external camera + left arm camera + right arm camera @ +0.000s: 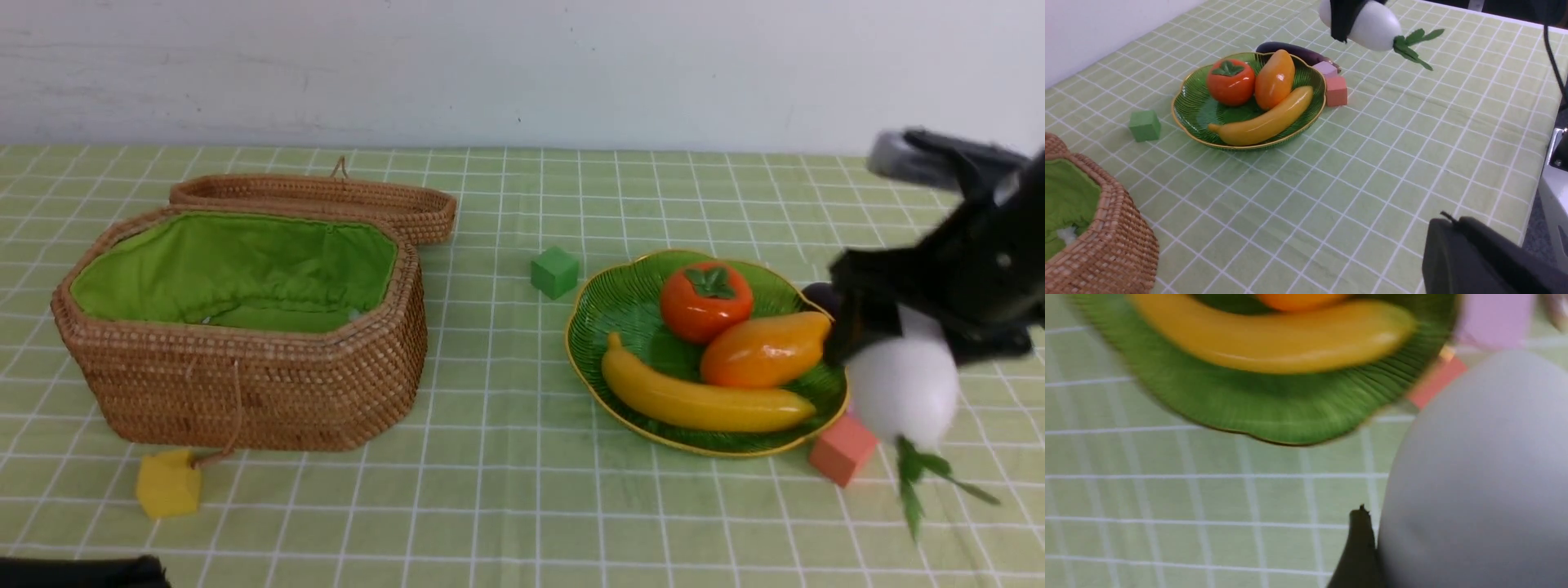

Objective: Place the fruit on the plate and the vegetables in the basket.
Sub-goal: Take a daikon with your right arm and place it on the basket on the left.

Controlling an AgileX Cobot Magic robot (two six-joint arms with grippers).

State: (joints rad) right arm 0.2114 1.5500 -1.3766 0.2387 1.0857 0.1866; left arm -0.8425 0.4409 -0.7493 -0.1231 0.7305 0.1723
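Front view: the plate [629,302] is taken as landmark, set on a green checked tablecloth [506,490]. Three fruits are carried on it: persimmon [706,300] at the far side, mango [766,349] just beside it toward the right rim, banana [706,400] laid along the near rim and touching the mango.

Just right of the plate, the radish [902,396] is held clear of the cloth by the right gripper [906,343]. The jaws are clamped across its white body, and the green leaves hang down toward the near side. The outline is blurred.

Behind the plate's right rim the eggplant [1298,51] is seen lying on the cloth. It is mostly hidden in the front view and plain from the left wrist. A lilac cube [1325,68] and a salmon cube [842,449] are placed against the plate's right edge, and a green cube [555,272] just off its left edge.

Well left of the plate the basket [245,384] is stood open, green lining exposed, with its lid [326,200] laid flat behind it. A yellow cube [167,483] is noted at the basket's near foot.

Left gripper [1457,241] — seen clearly only from its own wrist camera, well on the near side of the plate, jaws closed and nothing held.
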